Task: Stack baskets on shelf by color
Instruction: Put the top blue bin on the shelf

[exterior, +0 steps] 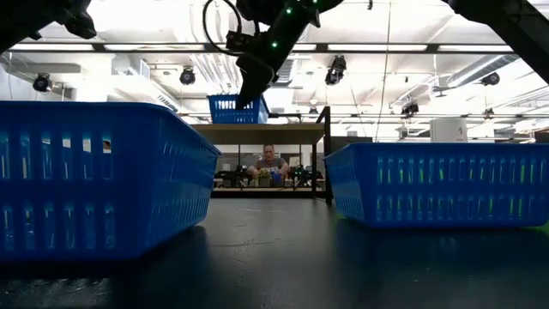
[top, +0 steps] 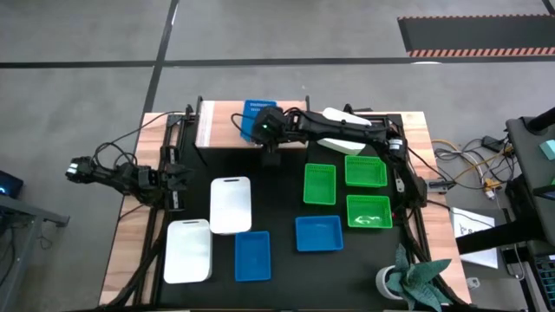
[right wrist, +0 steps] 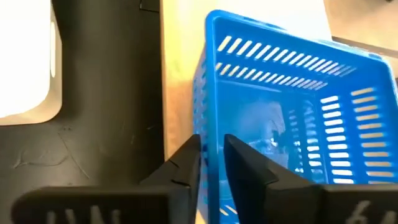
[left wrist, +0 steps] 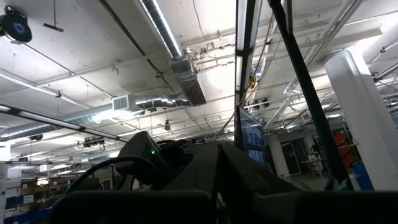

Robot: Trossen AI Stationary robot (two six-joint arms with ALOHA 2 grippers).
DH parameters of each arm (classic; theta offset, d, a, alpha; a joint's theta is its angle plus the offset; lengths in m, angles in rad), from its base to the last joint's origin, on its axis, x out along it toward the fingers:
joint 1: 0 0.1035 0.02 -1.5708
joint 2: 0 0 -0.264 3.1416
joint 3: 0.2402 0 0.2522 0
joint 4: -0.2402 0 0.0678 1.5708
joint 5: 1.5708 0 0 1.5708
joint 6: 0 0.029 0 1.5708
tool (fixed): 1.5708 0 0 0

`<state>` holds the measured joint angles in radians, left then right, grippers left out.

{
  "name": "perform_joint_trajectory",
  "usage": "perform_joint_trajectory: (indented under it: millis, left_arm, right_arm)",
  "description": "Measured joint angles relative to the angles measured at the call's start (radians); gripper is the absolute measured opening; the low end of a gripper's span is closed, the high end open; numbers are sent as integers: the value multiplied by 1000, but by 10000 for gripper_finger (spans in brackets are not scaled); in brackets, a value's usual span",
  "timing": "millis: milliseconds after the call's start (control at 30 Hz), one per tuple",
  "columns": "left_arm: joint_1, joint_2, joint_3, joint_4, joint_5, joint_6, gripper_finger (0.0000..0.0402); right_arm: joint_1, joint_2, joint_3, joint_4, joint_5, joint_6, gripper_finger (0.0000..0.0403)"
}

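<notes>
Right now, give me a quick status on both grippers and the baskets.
Right gripper at blue basket on shelf, fingers straddling its wall. Left gripper shut, parked at table's left edge. Eight baskets wait on the table. Nothing in the way.

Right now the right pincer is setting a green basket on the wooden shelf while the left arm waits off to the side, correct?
Not quite: the basket at the right pincer is blue, not green, as the right wrist view and the high view show. The rest holds: it sits on the wooden shelf, and the left arm's pincer waits off to the side.
</notes>
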<state>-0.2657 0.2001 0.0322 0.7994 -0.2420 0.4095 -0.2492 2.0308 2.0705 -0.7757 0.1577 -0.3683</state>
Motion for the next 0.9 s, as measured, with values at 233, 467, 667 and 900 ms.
perform_joint_trajectory:
  millis: [233,467,667,900]
  left_arm:
    - [0,0,0,1,0,0,0]
    - [0,0,0,1,0,-1,0]
    - [0,1,0,1,0,-2,0]
    - [0,2,0,-2,1,-9,0]
  right_arm:
    - [3,-4,40,-44,-3,36,119]
    - [18,-9,167,-221,-8,73,146]
    - [1,-10,258,-402,130,61,134]
    - [-108,-9,226,-441,135,46,67]
